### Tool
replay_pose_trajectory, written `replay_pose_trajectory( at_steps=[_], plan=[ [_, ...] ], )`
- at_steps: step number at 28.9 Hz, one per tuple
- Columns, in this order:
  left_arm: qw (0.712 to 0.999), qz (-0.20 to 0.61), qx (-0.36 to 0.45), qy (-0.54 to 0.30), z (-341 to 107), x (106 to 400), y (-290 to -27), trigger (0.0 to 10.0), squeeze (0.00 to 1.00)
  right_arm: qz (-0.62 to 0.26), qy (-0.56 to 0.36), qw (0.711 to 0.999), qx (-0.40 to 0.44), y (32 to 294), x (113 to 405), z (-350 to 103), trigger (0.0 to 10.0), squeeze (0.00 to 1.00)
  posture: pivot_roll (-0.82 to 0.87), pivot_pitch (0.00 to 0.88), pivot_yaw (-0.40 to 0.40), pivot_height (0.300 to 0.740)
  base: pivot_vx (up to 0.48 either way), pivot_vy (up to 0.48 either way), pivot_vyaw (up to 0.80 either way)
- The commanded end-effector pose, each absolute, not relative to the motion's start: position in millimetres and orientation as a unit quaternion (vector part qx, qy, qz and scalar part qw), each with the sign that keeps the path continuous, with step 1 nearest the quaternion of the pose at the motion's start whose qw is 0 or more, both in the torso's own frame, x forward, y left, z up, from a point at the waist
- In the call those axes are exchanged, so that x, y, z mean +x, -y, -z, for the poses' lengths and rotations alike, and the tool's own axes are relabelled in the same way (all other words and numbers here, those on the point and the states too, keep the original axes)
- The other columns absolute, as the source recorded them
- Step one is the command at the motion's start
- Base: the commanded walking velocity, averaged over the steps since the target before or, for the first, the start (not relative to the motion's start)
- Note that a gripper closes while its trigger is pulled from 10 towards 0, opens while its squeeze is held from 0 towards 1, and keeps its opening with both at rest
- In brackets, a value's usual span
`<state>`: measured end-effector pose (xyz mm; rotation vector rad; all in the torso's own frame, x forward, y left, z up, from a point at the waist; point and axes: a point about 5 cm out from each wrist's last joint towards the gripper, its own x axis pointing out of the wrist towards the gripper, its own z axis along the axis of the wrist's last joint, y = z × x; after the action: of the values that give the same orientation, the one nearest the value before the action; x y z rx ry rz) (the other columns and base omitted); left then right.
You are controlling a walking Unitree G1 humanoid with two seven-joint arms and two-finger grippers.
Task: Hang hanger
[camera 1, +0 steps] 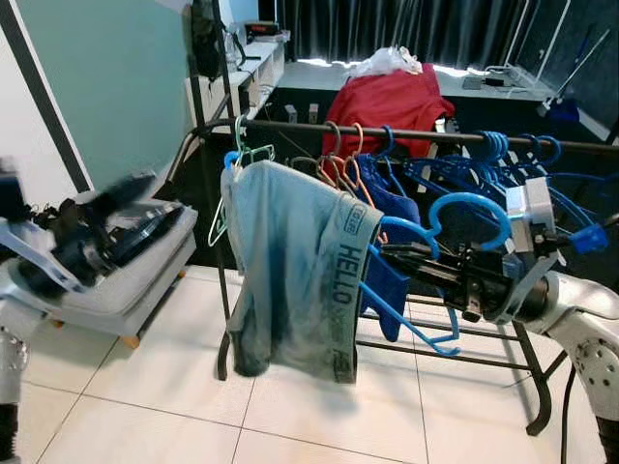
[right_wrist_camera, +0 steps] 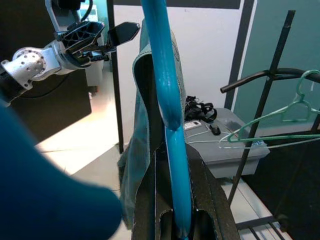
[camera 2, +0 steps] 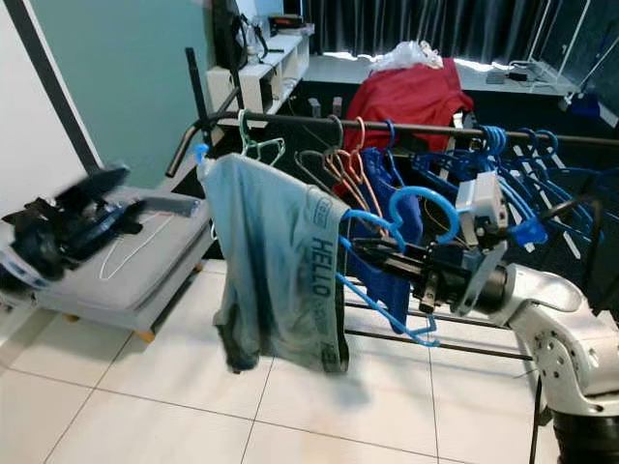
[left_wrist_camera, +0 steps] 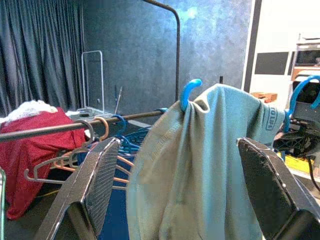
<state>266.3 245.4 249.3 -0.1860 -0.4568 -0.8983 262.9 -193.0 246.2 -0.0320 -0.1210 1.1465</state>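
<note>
Right gripper (camera 1: 401, 259) reaches in from the robot's right side, its two black fingers pinched tight on a blue hanger (camera 1: 455, 208) just below its hook; the right wrist view shows the blue bar (right_wrist_camera: 172, 150) running up between the two closed fingers.

Behind it stands the drying rack (camera 1: 406, 135), its dark rail crossing the scene, crowded with empty blue, orange and green hangers. A red cloth (camera 1: 392, 101) is draped over something beyond the rail.

A pale blue-grey garment (camera 1: 295, 275) with a lettered waistband hangs from the held hanger, in front of the rail and not on it; the hanger's blue hook (camera 1: 469, 205) curls up just above the gripper, and its far tip (left_wrist_camera: 190, 91) pokes out of the cloth.

Left gripper (camera 1: 116, 217), blurred, hovers with fingers (left_wrist_camera: 100, 185) spread wide and empty, above a grey box (camera 1: 135, 280), near the garment.
</note>
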Motion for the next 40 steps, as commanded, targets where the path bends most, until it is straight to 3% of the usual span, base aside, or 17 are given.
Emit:
replay_pose_trajectory(
  at_steps=[1,2,3,4,17,22,25,33,38,40],
  plan=[
    [0.86,0.458,-0.112,0.194,-235,265,-230,10.0,0.0,-0.549,0.073,0.833,-0.019,191,261,-255,0.0,0.0,-0.01,0.0,0.017,0.74,0.0,0.0,0.0],
    [0.845,0.491,-0.138,0.164,-216,261,-201,10.0,0.0,-0.554,0.075,0.829,-0.019,188,260,-256,0.0,0.0,-0.01,0.0,0.014,0.74,0.0,0.0,0.0],
    [0.845,0.491,-0.138,0.164,-216,261,-201,10.0,0.0,-0.554,0.075,0.829,-0.019,188,260,-256,0.0,0.0,-0.01,0.0,0.014,0.74,0.0,0.0,0.0],
    [0.835,0.508,-0.151,0.15,-206,258,-180,10.0,0.0,-0.559,0.075,0.825,-0.019,186,260,-257,0.0,0.0,-0.01,0.0,0.015,0.74,0.0,0.0,0.0],
    [0.826,0.526,-0.154,0.13,-198,262,-143,10.0,0.0,-0.584,0.078,0.808,-0.004,176,255,-260,0.0,0.0,-0.01,0.0,0.017,0.74,0.0,0.0,0.0],
    [0.834,0.52,-0.134,0.128,-197,264,-137,10.0,0.0,-0.588,0.077,0.805,-0.001,173,254,-260,0.0,0.0,-0.01,0.0,0.017,0.74,0.0,0.0,0.0],
    [0.857,0.487,-0.115,0.127,-196,269,-148,10.0,0.0,-0.587,0.076,0.806,-0.002,175,253,-261,0.0,0.0,-0.01,0.0,0.019,0.74,0.0,0.0,0.0],
    [0.881,0.449,-0.087,0.126,-196,273,-164,10.0,0.0,-0.583,0.074,0.809,-0.001,177,252,-261,0.0,0.0,-0.01,0.0,0.021,0.74,0.0,0.0,0.0],
    [0.89,0.434,-0.068,0.124,-192,276,-159,10.0,0.0,-0.582,0.075,0.81,-0.001,177,253,-262,0.0,0.0,-0.01,0.0,0.016,0.74,0.0,0.0,0.0],
    [0.882,0.446,-0.084,0.131,-192,273,-145,10.0,0.0,-0.582,0.075,0.81,-0.001,176,253,-262,0.0,0.0,-0.01,0.0,0.016,0.74,0.0,0.0,0.0]
  ],
)
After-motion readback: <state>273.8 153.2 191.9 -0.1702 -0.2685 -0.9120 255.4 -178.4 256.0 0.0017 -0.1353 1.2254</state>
